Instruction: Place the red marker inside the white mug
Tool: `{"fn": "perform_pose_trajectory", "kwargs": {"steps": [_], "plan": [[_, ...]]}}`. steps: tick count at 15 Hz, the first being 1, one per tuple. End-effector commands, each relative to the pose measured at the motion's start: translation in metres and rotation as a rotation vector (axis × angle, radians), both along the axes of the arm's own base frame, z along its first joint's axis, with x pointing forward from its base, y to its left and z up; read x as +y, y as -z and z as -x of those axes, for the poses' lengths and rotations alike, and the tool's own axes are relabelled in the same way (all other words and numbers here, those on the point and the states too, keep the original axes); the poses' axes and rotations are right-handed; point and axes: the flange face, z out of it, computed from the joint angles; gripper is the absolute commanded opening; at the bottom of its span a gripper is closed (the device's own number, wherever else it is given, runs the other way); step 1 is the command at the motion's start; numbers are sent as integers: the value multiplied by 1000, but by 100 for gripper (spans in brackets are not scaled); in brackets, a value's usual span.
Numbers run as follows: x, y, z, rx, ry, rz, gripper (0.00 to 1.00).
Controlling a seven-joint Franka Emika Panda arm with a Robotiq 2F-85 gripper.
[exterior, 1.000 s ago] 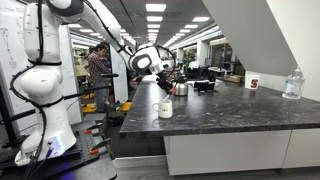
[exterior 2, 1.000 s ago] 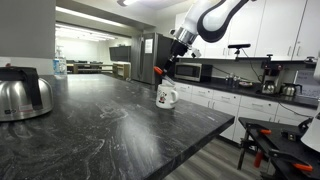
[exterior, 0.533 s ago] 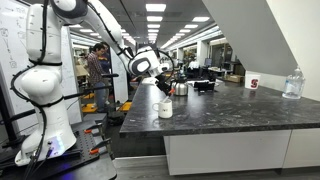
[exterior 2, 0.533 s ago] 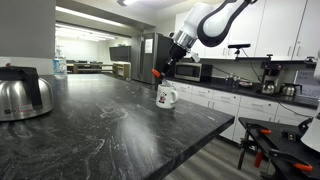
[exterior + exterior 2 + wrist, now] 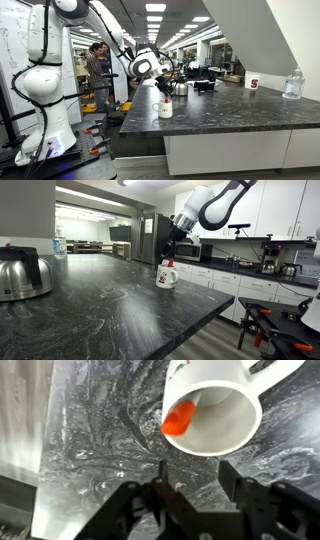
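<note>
The white mug [image 5: 228, 382] lies open-mouthed under the wrist camera. The red marker [image 5: 180, 418] sticks out at its rim, with its lower part inside the mug. My gripper [image 5: 195, 472] is open and empty, and its fingers are apart from both mug and marker. In both exterior views the mug [image 5: 165, 108] [image 5: 167, 276] stands near the edge of the dark counter. The gripper [image 5: 162, 88] [image 5: 171, 248] hangs just above it. A red tip [image 5: 168, 263] shows at the mug's top.
A shiny metal kettle [image 5: 22, 275] stands on the dark marbled counter [image 5: 110, 305]. A white cup with a red logo [image 5: 252, 83] and a clear bottle [image 5: 293, 83] stand far off. The counter edge [image 5: 145, 127] is close to the mug.
The gripper lowered the red marker a little over the mug and opened. The marker now rests in the mug.
</note>
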Motion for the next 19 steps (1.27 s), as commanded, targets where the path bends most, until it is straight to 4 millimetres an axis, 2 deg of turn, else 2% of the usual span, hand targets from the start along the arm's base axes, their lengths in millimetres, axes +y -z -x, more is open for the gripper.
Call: {"fn": "perform_pose_trajectory", "kwargs": {"steps": [1, 2, 3, 6, 9, 12, 16, 19], "plan": [[10, -8, 5, 33, 44, -29, 90], [13, -9, 6, 74, 60, -34, 99], [18, -11, 7, 124, 76, -39, 100], [31, -22, 12, 287, 120, -37, 100], [38, -49, 11, 338, 166, -2, 100], [52, -71, 10, 377, 136, 23, 100], [73, -82, 7, 451, 108, 46, 100], [83, -87, 5, 444, 80, 68, 100]]}}
